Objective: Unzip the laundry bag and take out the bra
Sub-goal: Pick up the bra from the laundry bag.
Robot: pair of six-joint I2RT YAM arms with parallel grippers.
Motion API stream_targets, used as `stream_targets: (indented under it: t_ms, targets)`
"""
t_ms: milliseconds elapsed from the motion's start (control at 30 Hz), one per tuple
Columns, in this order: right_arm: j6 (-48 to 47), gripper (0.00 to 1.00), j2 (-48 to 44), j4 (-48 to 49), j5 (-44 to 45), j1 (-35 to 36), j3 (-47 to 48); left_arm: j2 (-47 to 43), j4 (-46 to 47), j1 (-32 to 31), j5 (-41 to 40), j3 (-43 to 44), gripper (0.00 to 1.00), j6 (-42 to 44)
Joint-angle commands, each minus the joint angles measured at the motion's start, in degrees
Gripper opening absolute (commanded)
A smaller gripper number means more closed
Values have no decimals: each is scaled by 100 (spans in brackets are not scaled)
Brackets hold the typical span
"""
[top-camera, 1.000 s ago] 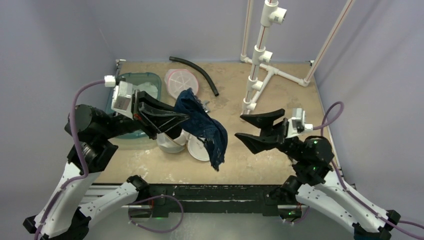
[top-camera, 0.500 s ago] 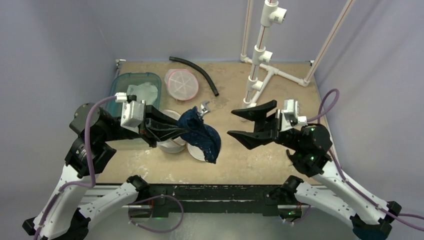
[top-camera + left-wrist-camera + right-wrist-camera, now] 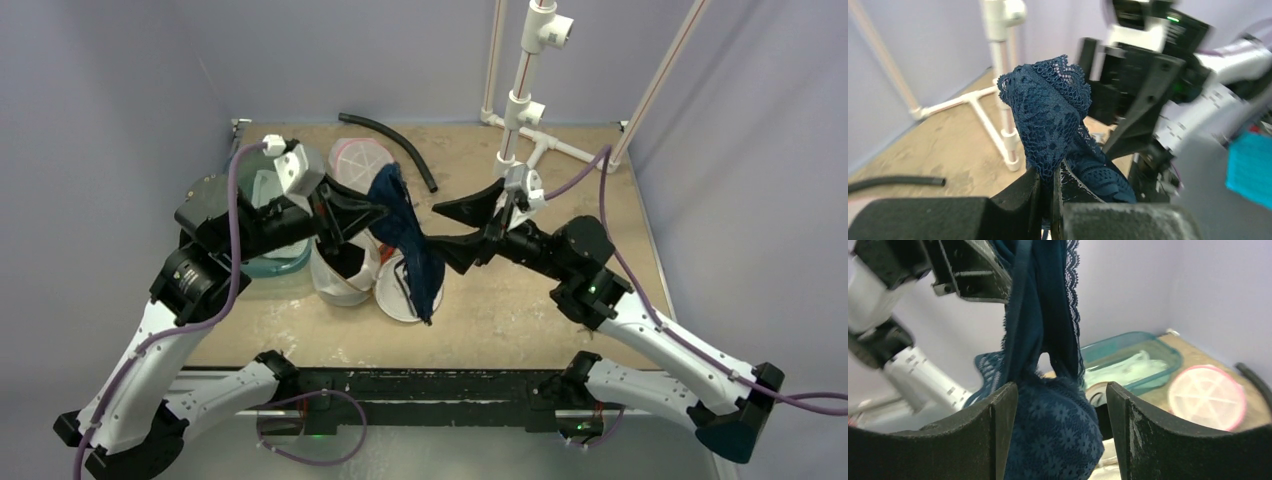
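Your left pincer (image 3: 378,213) is clamped shut on the bra (image 3: 408,250), holding it up over the middle of the worktop (image 3: 520,310) so it hangs free. At 3 o'clock, your right pincer (image 3: 438,235) stands wide, straddling the lace, likely for a second hold.

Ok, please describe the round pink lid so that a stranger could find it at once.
On the sandy table, look at the far side. Between the black hose and the teal rectangular tub lies the pink lid: the only pink thing there, round, with spoke-like ribs.
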Motion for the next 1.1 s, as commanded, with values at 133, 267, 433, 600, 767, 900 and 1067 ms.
stream_targets:
  t_ms: [133, 267, 433, 600, 767, 900, 1067]
  targets:
    - [242, 68, -581, 541, 2280, 19, -159, -319, 263, 24, -4204, 38, 0, -2238]
    - [250, 66, 37, 71, 2100, 60, 474, -335, 111, 26, -5179, -100, 0, -3370]
    - [115, 65, 673, -47, 2315, 336, 781, -127, -255, 25, -5666, 147, 0, -4286]
    - [-461, 66, 1224, 246, 3284, 1080, 960, 90, -766, 28, -6124, 525, 0, -5059]
    - [-635, 65, 1388, 825, 3706, 1327, 869, 365, -1548, 28, -6490, 1100, 0, -5718]
    - [-644, 65, 1521, 1138, 3561, 1376, 892, 363, -1683, 25, -6518, 1126, 0, -5964]
    - [-546, 64, 1748, 1559, 3398, 1394, 958, 283, -1635, 34, -6448, 935, 0, -6277]
